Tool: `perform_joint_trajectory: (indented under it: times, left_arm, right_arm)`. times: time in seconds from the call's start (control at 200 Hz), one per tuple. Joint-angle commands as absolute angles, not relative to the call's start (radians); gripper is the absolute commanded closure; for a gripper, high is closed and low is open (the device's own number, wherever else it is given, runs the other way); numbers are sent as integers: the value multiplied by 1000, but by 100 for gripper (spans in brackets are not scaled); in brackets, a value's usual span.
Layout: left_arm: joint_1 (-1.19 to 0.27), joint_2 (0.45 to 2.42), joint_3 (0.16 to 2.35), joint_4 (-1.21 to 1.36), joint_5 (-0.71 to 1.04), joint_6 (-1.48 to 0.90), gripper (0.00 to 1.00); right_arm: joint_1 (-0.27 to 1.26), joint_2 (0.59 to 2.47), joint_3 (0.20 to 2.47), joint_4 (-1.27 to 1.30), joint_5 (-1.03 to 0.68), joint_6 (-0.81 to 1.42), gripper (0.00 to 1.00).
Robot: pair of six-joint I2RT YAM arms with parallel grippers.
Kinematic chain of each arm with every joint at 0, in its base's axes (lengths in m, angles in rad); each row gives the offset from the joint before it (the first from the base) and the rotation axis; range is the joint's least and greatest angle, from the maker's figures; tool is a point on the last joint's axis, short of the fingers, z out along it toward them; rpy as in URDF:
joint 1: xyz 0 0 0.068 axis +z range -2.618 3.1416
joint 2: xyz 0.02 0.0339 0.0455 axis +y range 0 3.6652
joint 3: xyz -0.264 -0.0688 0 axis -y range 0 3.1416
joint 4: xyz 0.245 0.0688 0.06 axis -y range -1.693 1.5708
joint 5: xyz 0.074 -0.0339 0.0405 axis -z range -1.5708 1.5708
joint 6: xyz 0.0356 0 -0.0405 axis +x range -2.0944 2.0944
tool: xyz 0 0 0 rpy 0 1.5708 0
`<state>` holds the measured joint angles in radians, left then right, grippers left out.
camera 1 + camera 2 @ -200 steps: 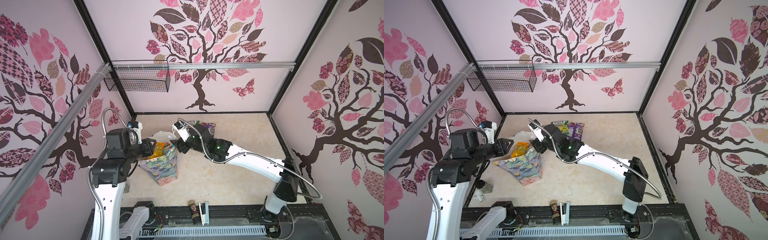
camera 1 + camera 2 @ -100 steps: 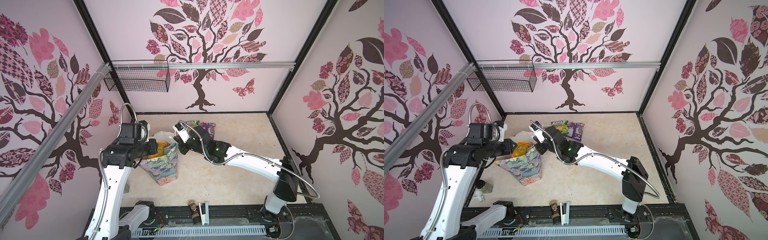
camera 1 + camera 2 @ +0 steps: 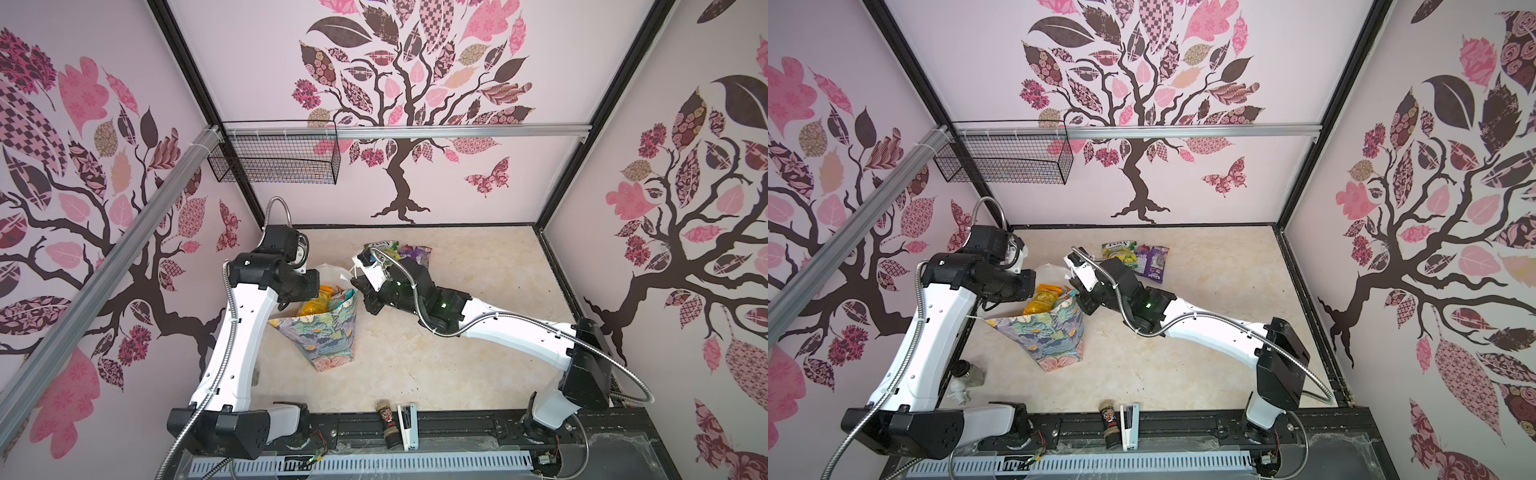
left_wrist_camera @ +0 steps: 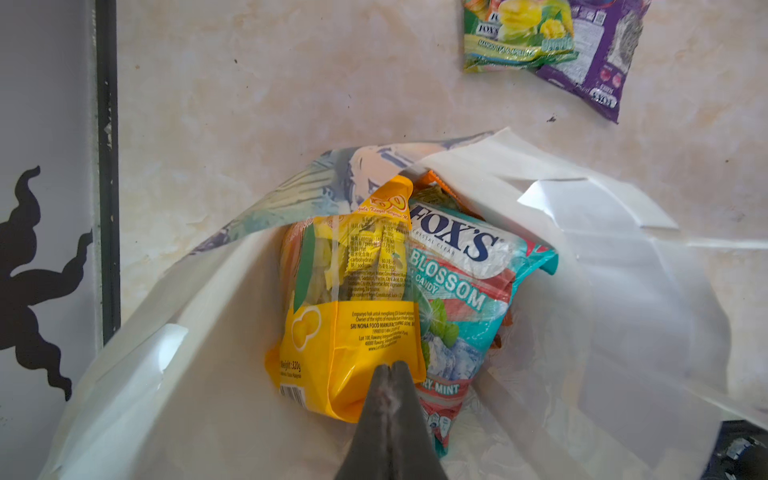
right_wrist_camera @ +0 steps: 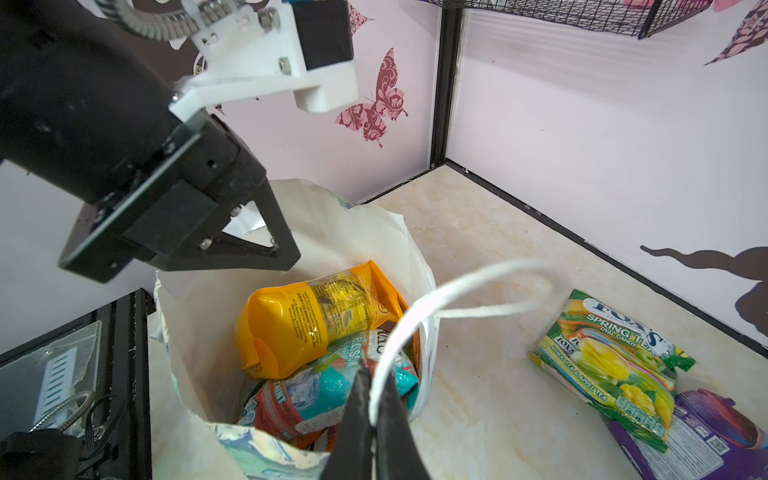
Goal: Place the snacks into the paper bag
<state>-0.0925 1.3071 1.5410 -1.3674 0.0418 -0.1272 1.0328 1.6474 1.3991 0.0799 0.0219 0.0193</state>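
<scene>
Two bystanders nearest, spice jar [image 3: 385, 422] and stapler [image 3: 406, 424], at front rail. Mid-table: paper bag [image 3: 328, 340] standing, yellow packet [image 4: 353, 332] and teal packet [image 4: 457, 291] inside. Above them left gripper [image 4: 390, 368], pressed together, empty. Opposite, right gripper [image 5: 372, 374] pinching cord handle [image 5: 469, 286]; hard tug could tip bag, spill snacks. Beyond: green-yellow packet [image 3: 1120, 252] overlapping purple packet [image 3: 1152, 266], not yet bagged. Deeper bag contents hidden; orange edge possibly another packet.

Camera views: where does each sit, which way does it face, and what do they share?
Top views: high at the front, looking down on the table; left arm and right arm meet at the paper bag.
Left wrist: over the bag's mouth, looking in; shut left pincer above the yellow packet.
Right wrist: beside the bag, facing the back-left corner; right pincer shut on the cord handle.
Shared: both wrist views show the yellow packet and green packet.
</scene>
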Motion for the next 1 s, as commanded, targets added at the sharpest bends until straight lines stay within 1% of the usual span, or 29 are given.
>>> perform_joint_trajectory:
  times: [0.0,0.295,0.79,0.89,0.995]
  left_arm:
    - [-94,1329,1533,-1370,29,-114,100]
    - [-95,1392,1478,-1328,7,-120,100]
    - [-95,1417,1306,-1228,-33,-169,100]
    - [-97,1391,1279,-1179,-22,-183,100]
    - [-97,1332,1290,-1135,-4,-188,100]
  right_arm:
    - [1035,1594,1419,136,5,16,100]
    - [1040,1587,1407,143,5,11,100]
    - [1051,1563,1387,143,13,1,100]
    - [1052,1556,1383,140,23,-4,100]
    - [1051,1556,1383,131,24,-7,98]
